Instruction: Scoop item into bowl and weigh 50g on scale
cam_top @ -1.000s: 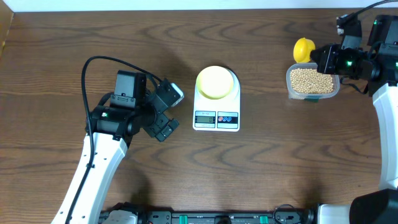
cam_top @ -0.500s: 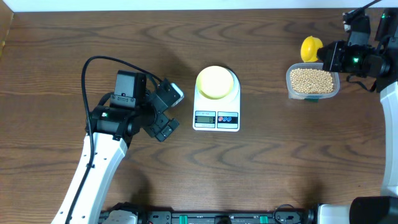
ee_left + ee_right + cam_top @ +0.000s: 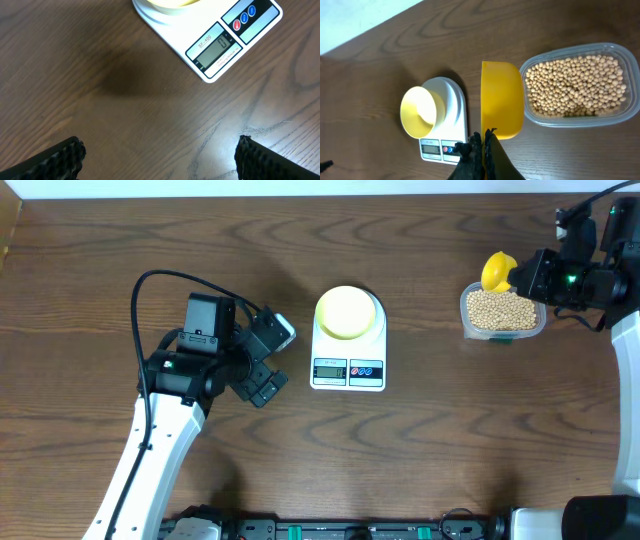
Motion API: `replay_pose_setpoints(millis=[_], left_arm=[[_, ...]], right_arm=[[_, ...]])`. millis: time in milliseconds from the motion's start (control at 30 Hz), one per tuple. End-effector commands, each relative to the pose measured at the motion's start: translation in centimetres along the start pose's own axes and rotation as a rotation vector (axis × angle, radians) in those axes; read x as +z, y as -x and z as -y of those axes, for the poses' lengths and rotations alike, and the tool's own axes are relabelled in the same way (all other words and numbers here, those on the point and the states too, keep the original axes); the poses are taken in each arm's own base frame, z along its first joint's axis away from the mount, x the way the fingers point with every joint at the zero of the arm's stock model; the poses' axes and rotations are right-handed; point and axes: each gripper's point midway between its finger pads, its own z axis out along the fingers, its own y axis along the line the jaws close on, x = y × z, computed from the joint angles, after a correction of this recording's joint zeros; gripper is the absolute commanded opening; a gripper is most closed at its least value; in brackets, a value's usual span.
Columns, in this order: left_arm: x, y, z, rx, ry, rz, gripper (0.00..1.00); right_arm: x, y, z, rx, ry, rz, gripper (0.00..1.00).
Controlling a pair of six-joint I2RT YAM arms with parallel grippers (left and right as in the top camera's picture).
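**A:** Why do we keep the scale (image 3: 348,372) in the middle of the table (image 3: 450,450)?

**B:** So both our arms can reach it. Our left hand (image 3: 272,360) hovers just beside it, fingers spread wide and holding nothing. We judge it is ready to steady things.

**A:** And the clear container (image 3: 570,121)?

**B:** It sits near our right arm, well apart from the scale, so scooping likely falls to that side.

**A:** The bowl (image 3: 347,311)?

**B:** It rests on the scale's platform and looks empty to us. The display reads zero.

**A:** The yellow scoop (image 3: 501,100)?

**B:** Our right hand (image 3: 481,146) pinches its handle. The cup is tipped on edge well above the container's rim, poised to dig in, we think. The beans (image 3: 575,85) all lie in the container, with none weighed yet.
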Motion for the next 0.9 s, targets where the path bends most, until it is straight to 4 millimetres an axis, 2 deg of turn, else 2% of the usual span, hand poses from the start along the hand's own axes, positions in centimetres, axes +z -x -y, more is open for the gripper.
replay_pose_setpoints(millis=[0,267,567,700,867], left_arm=[[-0.2,0.0,0.0,0.008,0.0,0.007,0.98],[-0.2,0.0,0.0,0.008,0.0,0.007,0.98],[-0.2,0.0,0.0,0.008,0.0,0.007,0.98],[-0.2,0.0,0.0,0.008,0.0,0.007,0.98],[-0.2,0.0,0.0,0.008,0.0,0.007,0.98]], right_arm=[[-0.7,0.6,0.7,0.082,-0.007,0.017,0.01],[-0.7,-0.7,0.9,0.018,-0.022,-0.032,0.01],[-0.6,-2.0,1.7,-0.243,-0.073,-0.09,0.01],[-0.4,-1.2,1.0,-0.325,-0.058,-0.061,0.01],[-0.1,-1.5,0.2,-0.353,-0.044,-0.068,0.01]])
